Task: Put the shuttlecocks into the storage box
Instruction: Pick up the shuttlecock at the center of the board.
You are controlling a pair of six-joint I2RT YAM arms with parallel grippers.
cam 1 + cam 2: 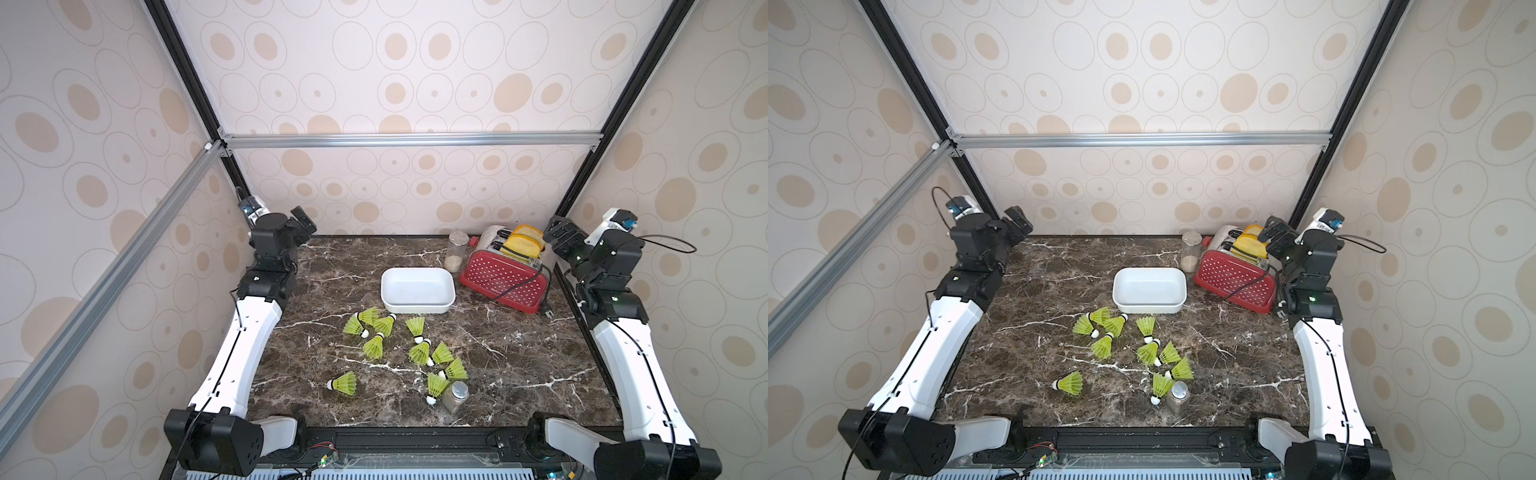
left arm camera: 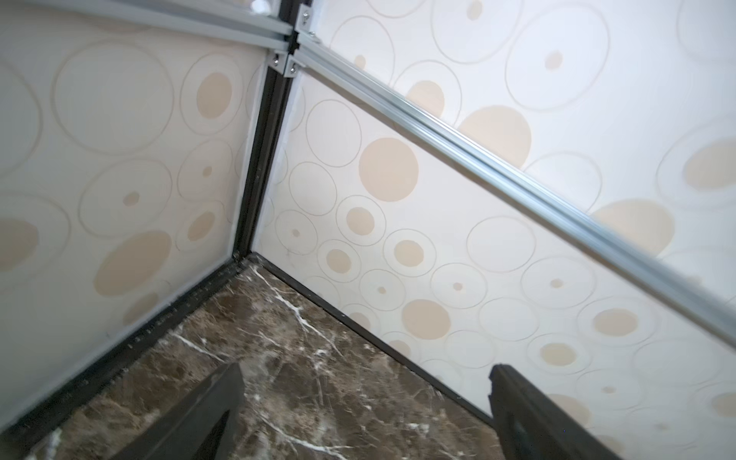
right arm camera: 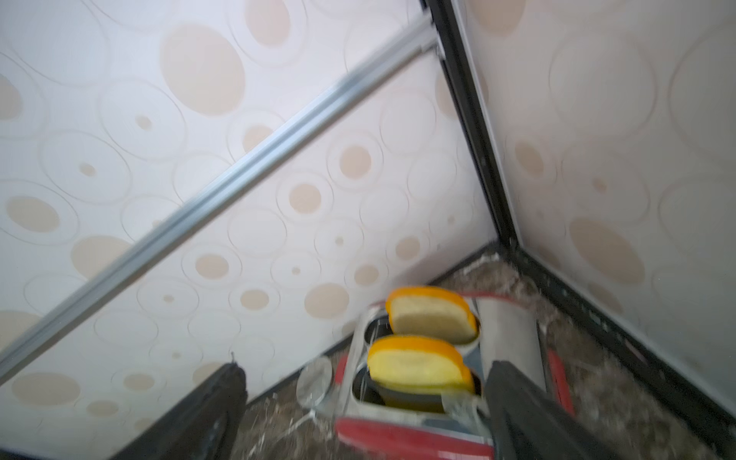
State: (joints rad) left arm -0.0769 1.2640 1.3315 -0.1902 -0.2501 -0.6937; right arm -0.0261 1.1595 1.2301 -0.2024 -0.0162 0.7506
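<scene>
Two tools hang with jaws spread wide, pinching nothing. The left tool hovers over the far left corner of the dark marble worktop. The right tool hovers at the far right corner, high up and well clear of a red dotted toaster holding two bread slices. A glass jar stands beside the toaster. The white storage box sits toward the back of the worktop, near the toaster. Ten neon yellow-green shuttlecocks lie scattered on the worktop in front of the box, well apart from both tools. One lies alone to the left; another lies just beside a metal-capped shaker near the front edge.
</scene>
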